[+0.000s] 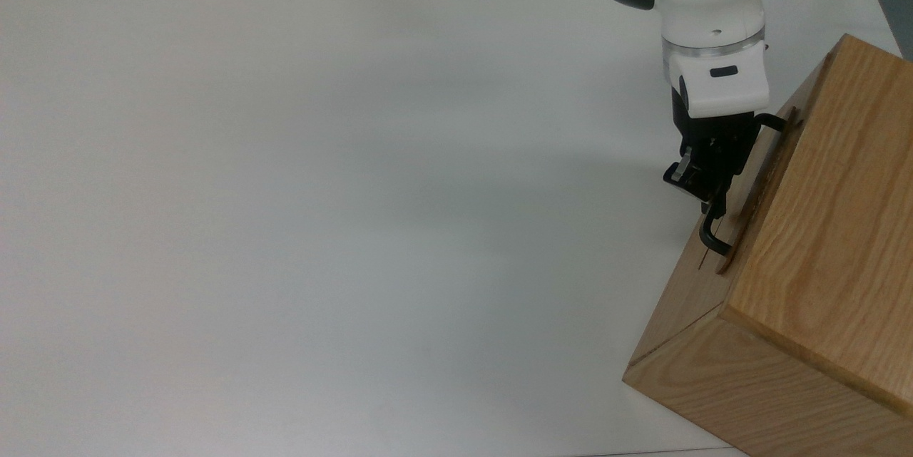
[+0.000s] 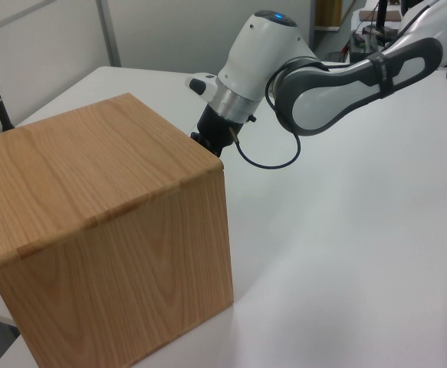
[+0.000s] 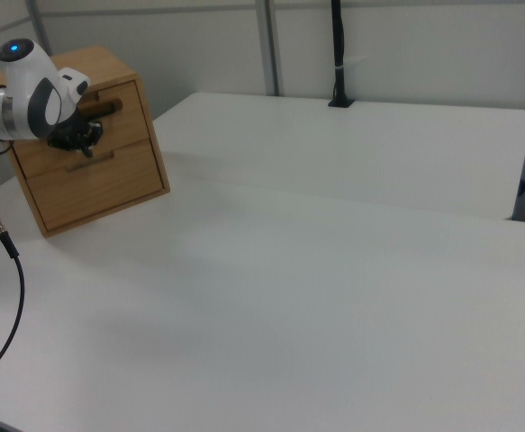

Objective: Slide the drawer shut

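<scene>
Jaws (image 1: 702, 190) at the handle (image 1: 713, 229) of the pushed-in drawer (image 3: 109, 112).

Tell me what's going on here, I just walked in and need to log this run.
A single robot arm has its gripper at the black handle of the upper drawer in a wooden cabinet on the white table. The drawer front sits about flush with the cabinet face, so the drawer looks closed or nearly so. In the right view, a second drawer below is shut too.
</scene>
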### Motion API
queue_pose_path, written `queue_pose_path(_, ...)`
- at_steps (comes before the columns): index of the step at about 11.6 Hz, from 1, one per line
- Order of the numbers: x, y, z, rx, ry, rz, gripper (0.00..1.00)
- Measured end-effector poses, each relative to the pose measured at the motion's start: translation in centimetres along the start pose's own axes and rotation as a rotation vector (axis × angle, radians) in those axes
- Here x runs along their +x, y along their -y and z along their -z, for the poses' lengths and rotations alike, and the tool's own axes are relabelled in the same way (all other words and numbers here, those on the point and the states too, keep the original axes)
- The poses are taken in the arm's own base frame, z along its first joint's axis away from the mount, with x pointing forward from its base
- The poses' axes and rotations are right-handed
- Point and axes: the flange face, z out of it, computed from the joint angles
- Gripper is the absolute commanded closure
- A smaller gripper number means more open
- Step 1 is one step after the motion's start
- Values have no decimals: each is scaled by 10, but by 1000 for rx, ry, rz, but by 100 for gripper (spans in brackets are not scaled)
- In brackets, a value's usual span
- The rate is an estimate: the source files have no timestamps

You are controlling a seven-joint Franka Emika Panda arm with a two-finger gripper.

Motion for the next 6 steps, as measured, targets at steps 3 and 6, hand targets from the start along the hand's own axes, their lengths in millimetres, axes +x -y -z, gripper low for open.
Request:
queue_pose_path(3, -3, -19, 19, 8, 60, -44, 100)
queue_pose_path(6, -24, -59, 98, 59, 213, -123, 100)
